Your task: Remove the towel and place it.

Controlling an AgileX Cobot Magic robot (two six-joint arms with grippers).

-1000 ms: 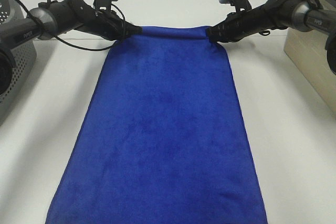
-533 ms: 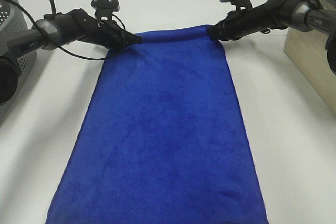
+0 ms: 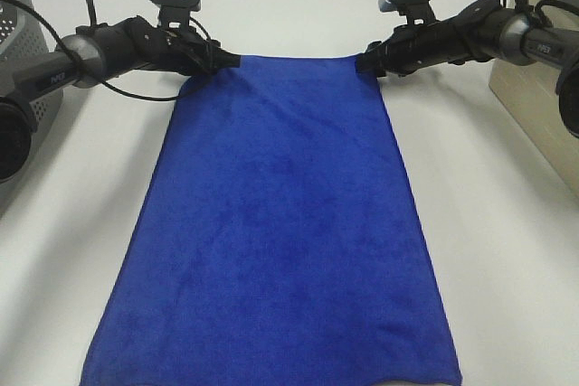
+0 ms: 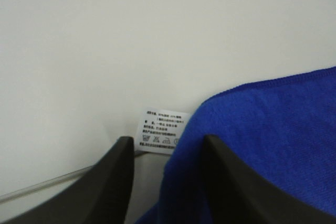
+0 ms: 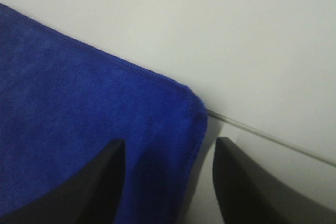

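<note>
Towel (image 3: 280,223), spread flat on the surface (image 3: 507,250), far corners lying between the parted jaws of both grippers; a corner could be dragged and rumpled on withdrawal.

Both black jointed arms reach inward, stretched low and nearly level. The left black two-fingered pincer (image 3: 231,61) has its fingers (image 4: 118,182) parted — so does the right black two-fingered pincer (image 3: 364,62), whose dark fingers (image 5: 102,182) stand apart too.
</note>
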